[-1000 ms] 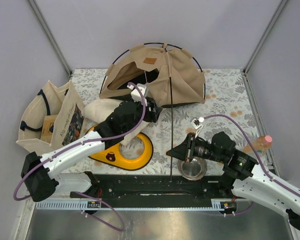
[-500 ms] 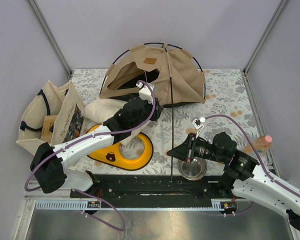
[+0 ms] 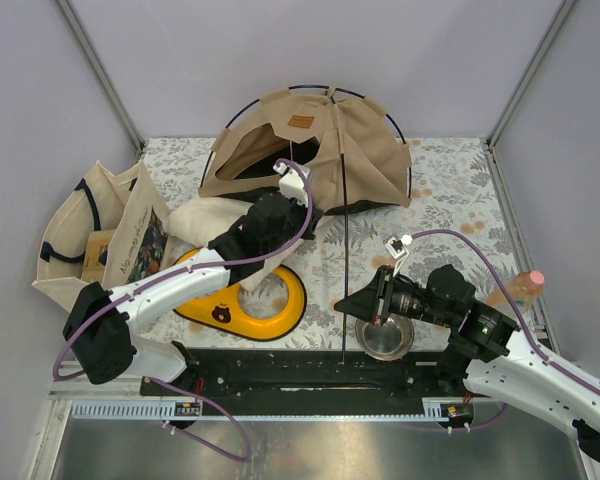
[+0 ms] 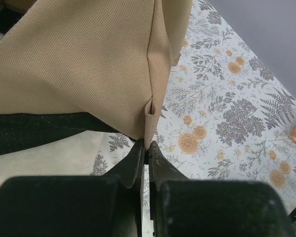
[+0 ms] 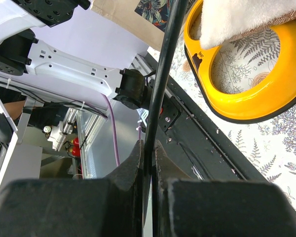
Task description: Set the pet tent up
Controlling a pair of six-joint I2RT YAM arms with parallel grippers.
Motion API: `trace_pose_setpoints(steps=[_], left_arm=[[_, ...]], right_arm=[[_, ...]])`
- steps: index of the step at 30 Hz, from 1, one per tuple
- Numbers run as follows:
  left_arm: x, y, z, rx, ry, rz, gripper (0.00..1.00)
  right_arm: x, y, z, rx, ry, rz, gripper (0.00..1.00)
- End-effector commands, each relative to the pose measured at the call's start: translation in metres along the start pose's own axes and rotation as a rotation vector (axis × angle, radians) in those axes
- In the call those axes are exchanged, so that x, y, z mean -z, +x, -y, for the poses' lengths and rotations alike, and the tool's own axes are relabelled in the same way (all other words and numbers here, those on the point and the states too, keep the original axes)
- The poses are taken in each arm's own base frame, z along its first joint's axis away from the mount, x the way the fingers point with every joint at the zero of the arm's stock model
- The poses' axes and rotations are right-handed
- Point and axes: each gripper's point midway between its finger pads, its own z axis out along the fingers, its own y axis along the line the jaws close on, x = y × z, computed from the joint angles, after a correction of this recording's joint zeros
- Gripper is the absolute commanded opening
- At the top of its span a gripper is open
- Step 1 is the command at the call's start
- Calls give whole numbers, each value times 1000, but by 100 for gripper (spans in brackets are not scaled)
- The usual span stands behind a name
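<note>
The tan pet tent [image 3: 310,150] stands at the back of the table, its opening facing left. My left gripper [image 3: 313,213] is at the tent's front lower edge. In the left wrist view the gripper [image 4: 147,149] is shut on the bottom corner seam of the tan canvas [image 4: 89,59], beside the black floor [image 4: 39,133]. A thin black pole [image 3: 345,250] runs from the tent's top down to the near rail. My right gripper [image 3: 346,303] is shut on this pole [image 5: 165,74] near its lower end; the jaws [image 5: 148,148] pinch it from both sides.
A cream tote bag [image 3: 100,235] stands at the left. A white cushion [image 3: 205,220] lies over a yellow ring-shaped dish [image 3: 285,300]. A metal bowl [image 3: 385,340] sits under the right arm, and a bottle [image 3: 520,288] stands at the right. A black rail [image 3: 300,375] lines the near edge.
My left gripper has moved forward to the tent's lower edge and closed on the canvas corner. The right gripper holds the pole as before.
</note>
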Motion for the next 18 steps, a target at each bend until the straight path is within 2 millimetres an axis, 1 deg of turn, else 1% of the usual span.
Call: trace_pose_setpoints(steps=[1, 4, 6, 7, 10, 12, 18], left_arm=[[5, -37, 13, -6, 60, 109, 0], [13, -35, 16, -3, 88, 111, 0], [20, -28, 18, 5, 109, 100, 0], [24, -22, 20, 9, 119, 89, 0], [39, -4, 22, 31, 139, 67, 0], [50, 15, 25, 41, 155, 36, 0], [87, 54, 47, 77, 246, -11, 0]], right_arm=[[4, -27, -27, 52, -71, 91, 0], [2, -32, -30, 55, -80, 115, 0], [0, -38, -35, 62, -99, 137, 0], [-2, -45, -41, 71, -123, 166, 0], [-9, -58, -48, 91, -139, 202, 0], [-13, -67, -54, 106, -155, 227, 0], [-21, -98, -73, 146, -188, 328, 0]])
